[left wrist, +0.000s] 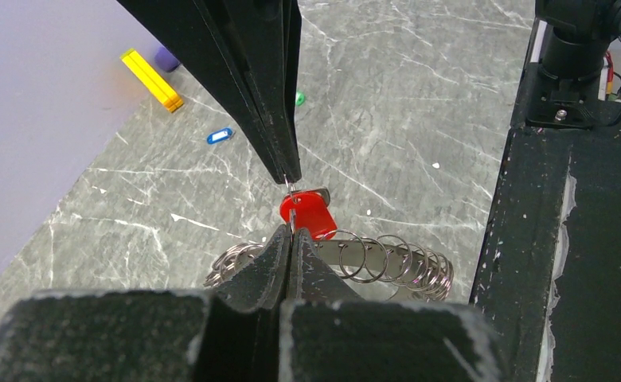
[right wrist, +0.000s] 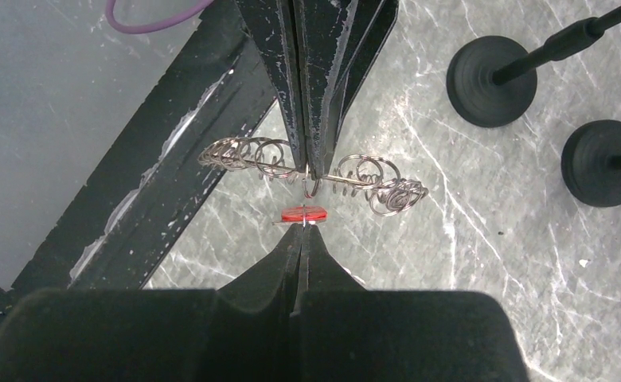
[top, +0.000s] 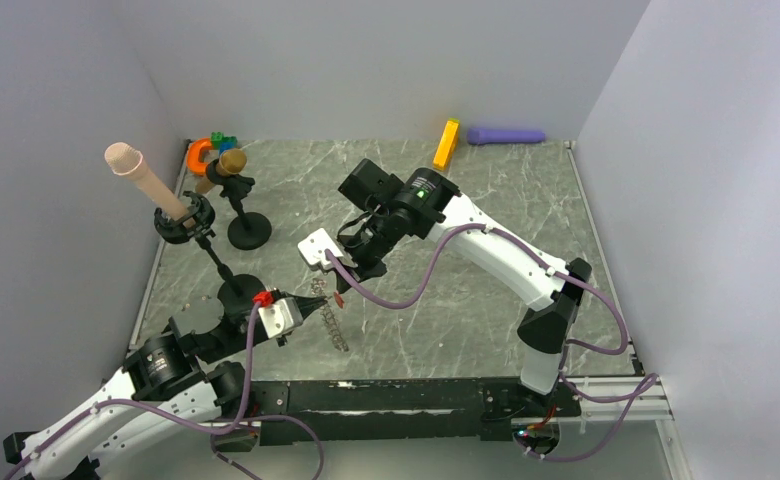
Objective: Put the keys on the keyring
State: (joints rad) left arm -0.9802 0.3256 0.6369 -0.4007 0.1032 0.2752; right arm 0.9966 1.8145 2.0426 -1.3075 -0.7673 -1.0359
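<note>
Pinching the keyring point(left wrist: 387, 259) mid-coil, the left gripper point(left wrist: 291, 237) has its jaws together on the wire. The right gripper point(left wrist: 290, 177), clamped on the red key point(left wrist: 309, 215), meets it from 12 o'clock. The blue key point(left wrist: 220, 136) lies at 11 o'clock and the green key point(left wrist: 299, 99) farther off at 12, both on the table point(left wrist: 419, 95).

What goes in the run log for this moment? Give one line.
left pincer: shut on keyring | right pincer: shut on red key | red key at keyring, threading unconfirmed
</note>
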